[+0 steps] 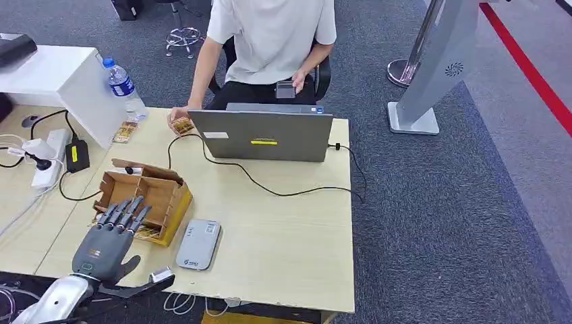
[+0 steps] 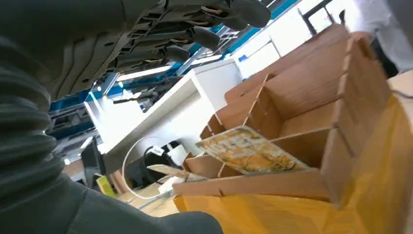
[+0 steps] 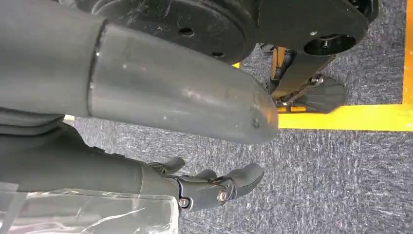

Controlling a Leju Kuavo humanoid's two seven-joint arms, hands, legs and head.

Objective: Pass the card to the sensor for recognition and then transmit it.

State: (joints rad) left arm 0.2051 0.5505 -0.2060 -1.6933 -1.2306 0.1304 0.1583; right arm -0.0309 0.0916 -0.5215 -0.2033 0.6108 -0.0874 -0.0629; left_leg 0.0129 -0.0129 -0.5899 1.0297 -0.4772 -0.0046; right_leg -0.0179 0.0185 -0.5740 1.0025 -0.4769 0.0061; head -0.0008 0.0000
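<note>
Above the cardboard box [image 1: 145, 199] with its card [image 2: 248, 151], left hand [image 1: 111, 236] spread, holding nothing; right hand [image 3: 214, 187] loosely apart, hanging over carpet [image 3: 341, 170]

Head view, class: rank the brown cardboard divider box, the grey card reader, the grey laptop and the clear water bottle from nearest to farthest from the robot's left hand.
1. Brown cardboard divider box, under the left hand's fingers.
2. Grey card reader, just to the hand's right.
3. Grey laptop, across the table.
4. Clear water bottle, at the table's far left corner.

Head cam: high, looking forward-down over table [image 1: 283, 229]. Left wrist cam: close, low behind left hand [image 1: 111, 236], sharing cardboard box [image 1: 158, 196] with head. Right wrist cam faces carpet [image 3: 341, 185].
</note>
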